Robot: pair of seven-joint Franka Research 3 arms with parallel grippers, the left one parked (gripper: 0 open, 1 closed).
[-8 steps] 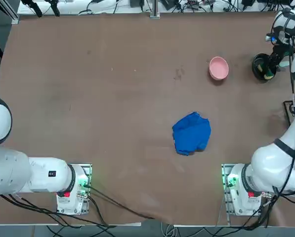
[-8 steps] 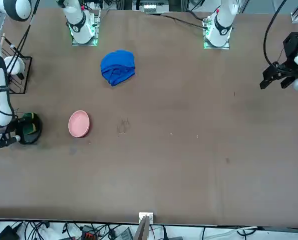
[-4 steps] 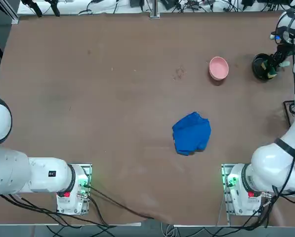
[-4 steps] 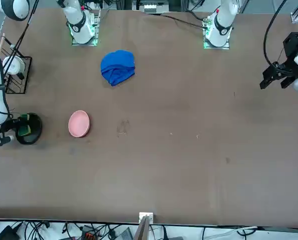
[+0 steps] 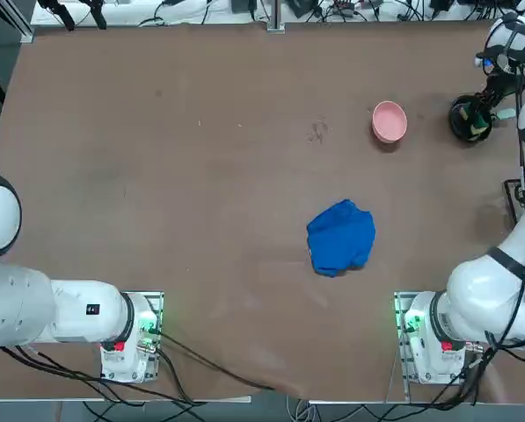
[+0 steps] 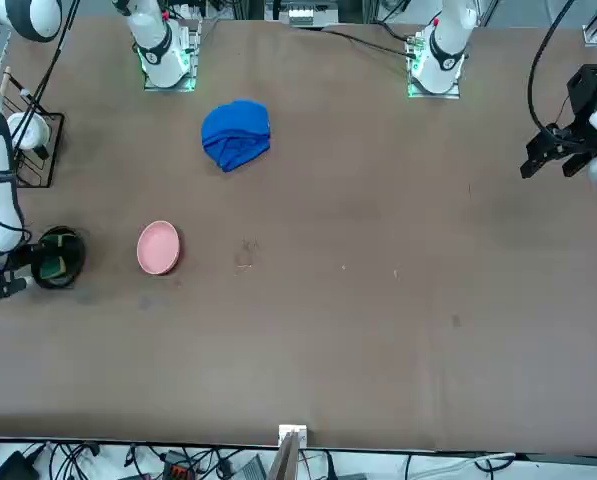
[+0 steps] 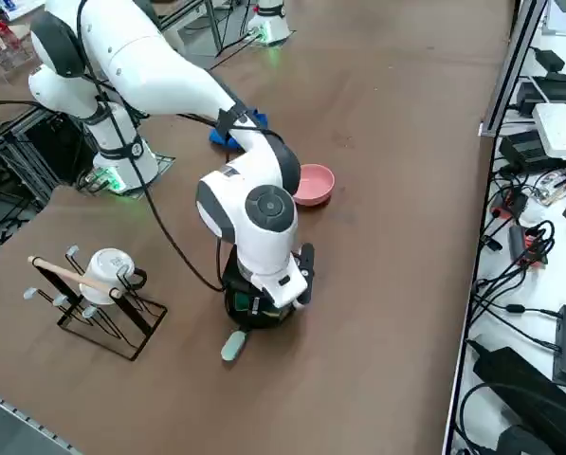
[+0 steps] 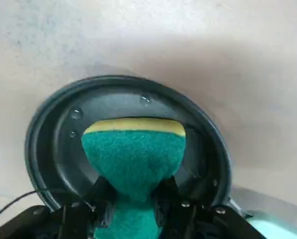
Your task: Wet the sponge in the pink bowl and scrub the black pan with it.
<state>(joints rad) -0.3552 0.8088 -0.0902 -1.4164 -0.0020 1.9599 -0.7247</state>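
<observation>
Stage: scrubbing, wetting judged done (droplets in pan) | right pincer (image 8: 133, 209): clamped on sponge (image 8: 133, 159), pressed inside black pan (image 8: 53, 149) | pan: tabletop (image 5: 200, 176), 3 o'clock of pink bowl (image 5: 390, 120) in top view | left: finish scrub

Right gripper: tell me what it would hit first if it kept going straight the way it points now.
The right gripper, shut on the sponge, points down into the black pan. Going straight on, it would likely press the sponge against the pan's floor first; whether the sponge already touches cannot be told.
</observation>
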